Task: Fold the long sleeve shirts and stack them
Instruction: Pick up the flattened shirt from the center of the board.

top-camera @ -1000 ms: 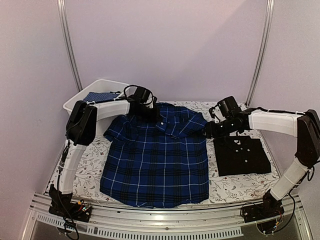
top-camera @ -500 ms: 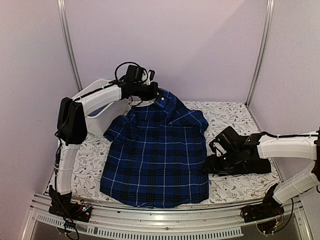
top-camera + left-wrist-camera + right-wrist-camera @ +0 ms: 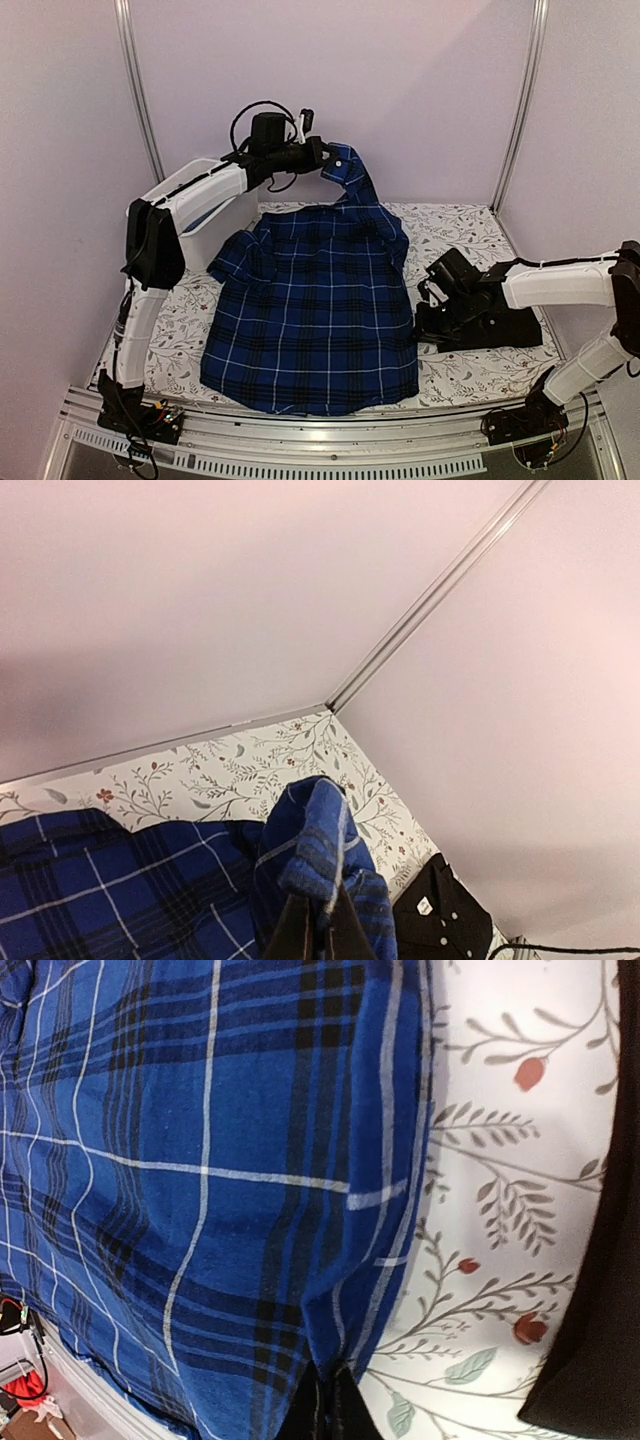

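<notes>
While the plaid shirt (image 3: 310,320) lies mostly spread open on the counter (image 3: 185,320) and not yet folded, I judge the job about half done at best. On the left, my left arm (image 3: 200,195) holds the cuff end of a sleeve up in the air near the back wall. Its jaws are closed on that bunched cloth, which the wrist view shows draped over the tips. The rest of the shirt slopes down from there and lies flat toward the near edge. Further right, my right arm (image 3: 555,283) sits low at the shirt's right edge, jaws closed and seemingly pinching it. Just beside them the black shirt (image 3: 515,332) lies folded square. The plaid has yet to be folded and stacked with it.
</notes>
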You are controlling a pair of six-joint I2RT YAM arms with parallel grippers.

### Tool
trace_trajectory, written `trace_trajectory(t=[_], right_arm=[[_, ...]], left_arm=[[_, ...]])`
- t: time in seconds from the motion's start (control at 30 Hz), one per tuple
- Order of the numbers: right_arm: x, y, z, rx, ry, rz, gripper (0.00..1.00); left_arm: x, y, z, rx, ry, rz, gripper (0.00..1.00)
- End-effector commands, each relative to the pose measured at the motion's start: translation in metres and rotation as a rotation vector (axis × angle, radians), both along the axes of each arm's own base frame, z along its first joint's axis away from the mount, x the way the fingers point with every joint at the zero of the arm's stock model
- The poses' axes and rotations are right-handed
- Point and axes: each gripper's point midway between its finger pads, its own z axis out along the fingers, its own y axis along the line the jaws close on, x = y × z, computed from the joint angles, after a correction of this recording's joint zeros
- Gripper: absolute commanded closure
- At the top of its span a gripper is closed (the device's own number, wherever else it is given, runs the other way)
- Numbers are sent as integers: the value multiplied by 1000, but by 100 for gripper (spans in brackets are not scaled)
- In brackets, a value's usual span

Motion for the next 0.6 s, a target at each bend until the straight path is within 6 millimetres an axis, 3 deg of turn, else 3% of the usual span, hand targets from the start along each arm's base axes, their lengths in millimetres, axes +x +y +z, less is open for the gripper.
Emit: trace_trajectory(t=[0.0,0.23,0.37,0.47,0.57], right_arm=[[26,-17,8,-12,-48,-36,100],[48,-58,22,-80,-100,-66,99],[36,-54,26,-61,-87,3,61],[17,-52,28,-58,-77,24,51],[-11,-50,25,-63,-36,35,49]], left_arm=[[9,-18,39,-122,-155,-36,100],[25,-12,64,-273,-178,4,100],[29,-2,64,-279,-164,8,100],[26,0,62,-277,-151,-9,100],[23,-1,59,-274,-145,-28,100]])
